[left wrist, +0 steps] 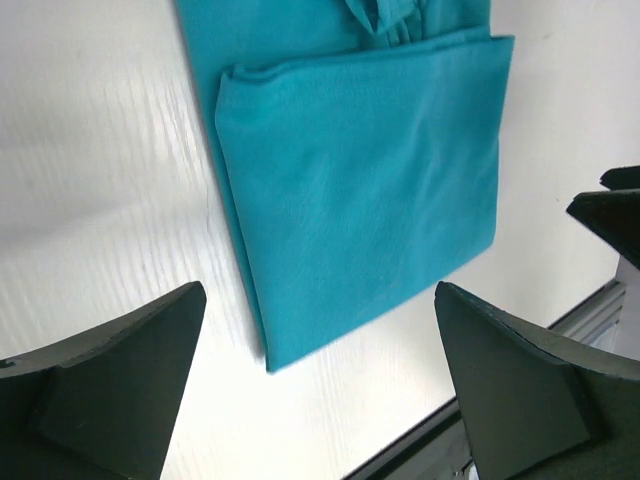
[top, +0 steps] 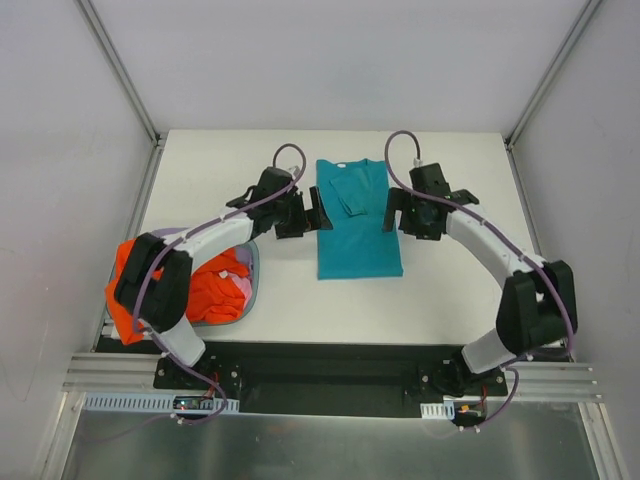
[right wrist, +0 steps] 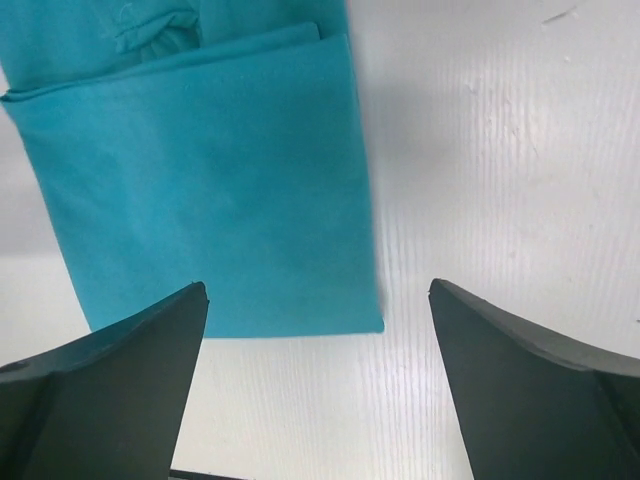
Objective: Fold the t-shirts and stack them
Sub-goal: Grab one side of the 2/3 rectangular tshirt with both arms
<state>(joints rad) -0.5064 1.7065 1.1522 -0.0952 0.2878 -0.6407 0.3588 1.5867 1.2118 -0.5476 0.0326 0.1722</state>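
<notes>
The teal t-shirt lies flat in the middle of the white table, folded into a long rectangle with a sleeve tucked over near the collar. My left gripper hovers at its left edge, jaws open and empty. My right gripper hovers at its right edge, also open and empty. In the left wrist view the teal t-shirt shows a doubled layer and a near corner between my left gripper's fingers. The right wrist view shows the teal t-shirt ahead of my right gripper. An orange t-shirt and a lavender-pink one lie bunched at the left.
The bunched shirts sit in a grey basket at the table's left edge, partly under my left arm. Grey walls close in both sides and the back. A black rail with the arm bases runs along the near edge.
</notes>
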